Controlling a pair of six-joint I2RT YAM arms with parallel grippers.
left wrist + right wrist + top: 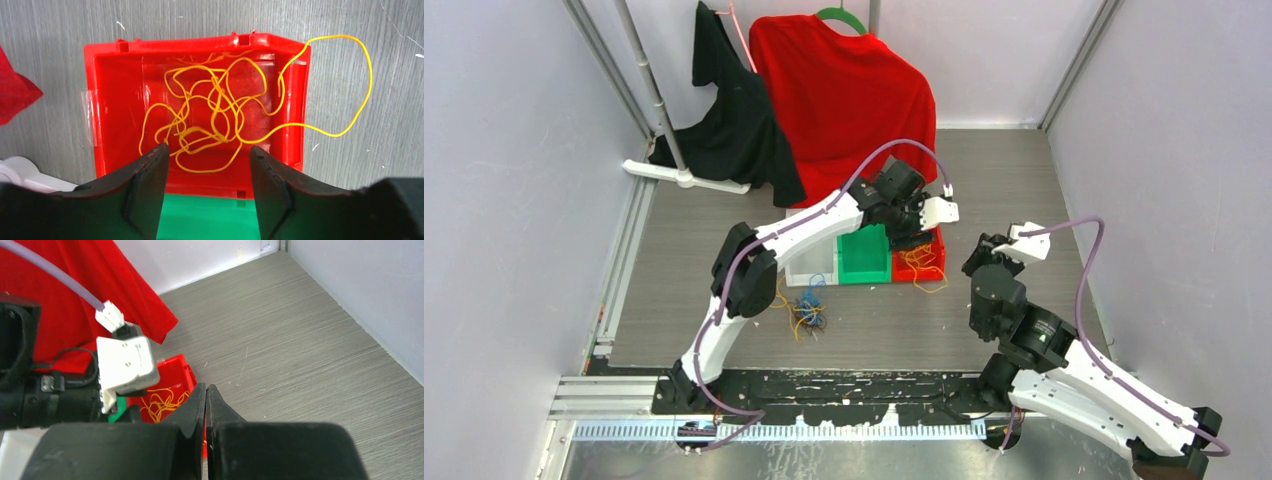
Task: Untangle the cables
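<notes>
An orange-yellow cable (218,134) lies in loose coils inside the red bin (190,44), with one long loop trailing over the bin's right wall onto the table. Just above those coils my left gripper (208,147) stands open, nothing between its fingers. A tangle of orange-yellow, blue and dark cables (807,312) rests on the table in front of the bins. My right gripper (206,387) is shut and empty, hovering right of the red bin (175,370).
A green bin (864,255) and a clear bin (812,262) sit in a row left of the red bin (921,262). Behind them a red shirt (844,90) and a black garment (734,120) hang from a rack with a white base (686,178). Walls enclose the table.
</notes>
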